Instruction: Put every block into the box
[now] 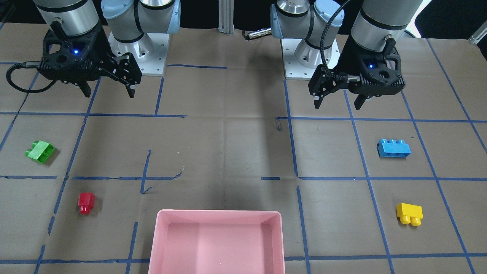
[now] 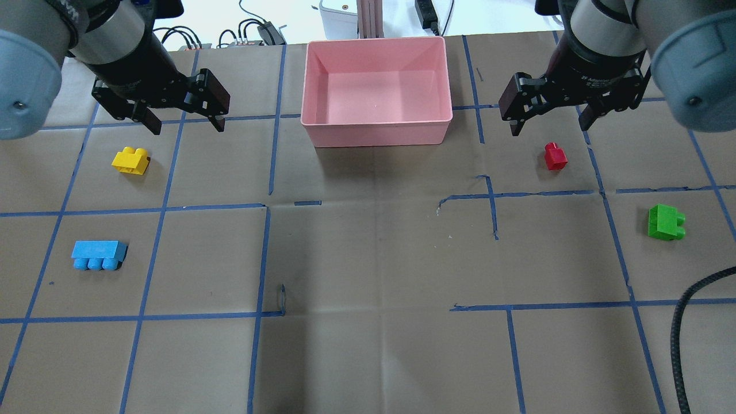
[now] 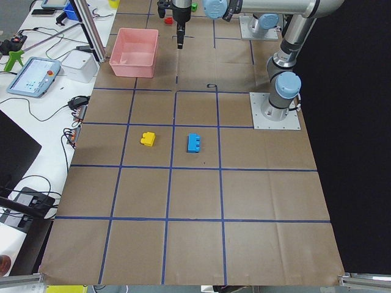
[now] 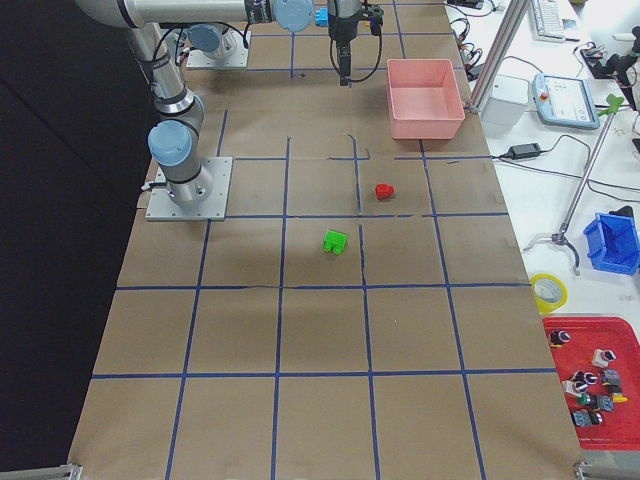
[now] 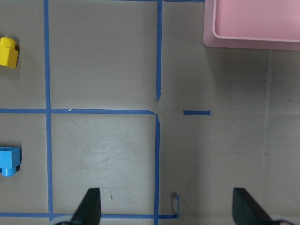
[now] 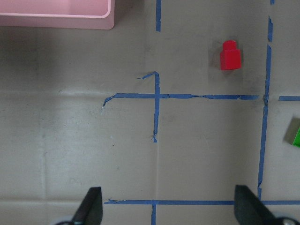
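The pink box (image 2: 376, 133) stands at the table's far middle edge and holds nothing; it also shows in the front view (image 1: 218, 212). On my left side lie the yellow block (image 2: 131, 160) and the blue block (image 2: 99, 255). On my right side lie the red block (image 2: 555, 156) and the green block (image 2: 666, 222). My left gripper (image 2: 188, 127) hovers open and empty, high above the table. My right gripper (image 2: 547, 129) hovers open and empty, high above the table. The left wrist view shows the yellow block (image 5: 8, 51) and the blue block (image 5: 9, 161); the right wrist view shows the red block (image 6: 230, 55).
Blue tape lines cross the brown paper table cover. A black cable (image 2: 684, 322) hangs at the near right. An aluminium post (image 2: 368, 17) stands behind the box. The arm bases (image 1: 139, 57) are bolted at the robot's edge. Operator gear lies on a bench (image 3: 43, 73) beyond the box.
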### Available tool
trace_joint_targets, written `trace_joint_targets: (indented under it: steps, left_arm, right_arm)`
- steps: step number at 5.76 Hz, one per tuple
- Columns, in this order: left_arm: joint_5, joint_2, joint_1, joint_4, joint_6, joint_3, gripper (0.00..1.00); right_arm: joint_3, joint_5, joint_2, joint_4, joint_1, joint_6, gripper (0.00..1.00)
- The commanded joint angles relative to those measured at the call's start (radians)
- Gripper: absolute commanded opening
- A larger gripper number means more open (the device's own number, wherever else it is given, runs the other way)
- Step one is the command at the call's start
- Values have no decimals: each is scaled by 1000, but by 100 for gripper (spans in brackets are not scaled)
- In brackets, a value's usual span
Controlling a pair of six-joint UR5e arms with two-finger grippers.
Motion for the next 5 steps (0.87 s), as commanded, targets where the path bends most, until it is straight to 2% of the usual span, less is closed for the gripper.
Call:
trace_joint_targets:
  steps: [1,2,3,4,5]
  left_arm:
    - [-1,4,206,-14,162,-5,100]
    - [-2,1,399,-15,317,-30,100]
    - [-4,5,545,-5,435,-103,100]
    - [-5,2,656,11,541,-157,100]
    - [-4,-8,712,11,594,-183,100]
  right_arm:
    - [2,-1,1,0,0,-3,100]
    - [0,-1,1,0,0,-1,100]
    - [0,-1,-1,0,0,-1,100]
    - [0,0,-1,0,0,-1,100]
    - [0,0,1,0,-9,-10,100]
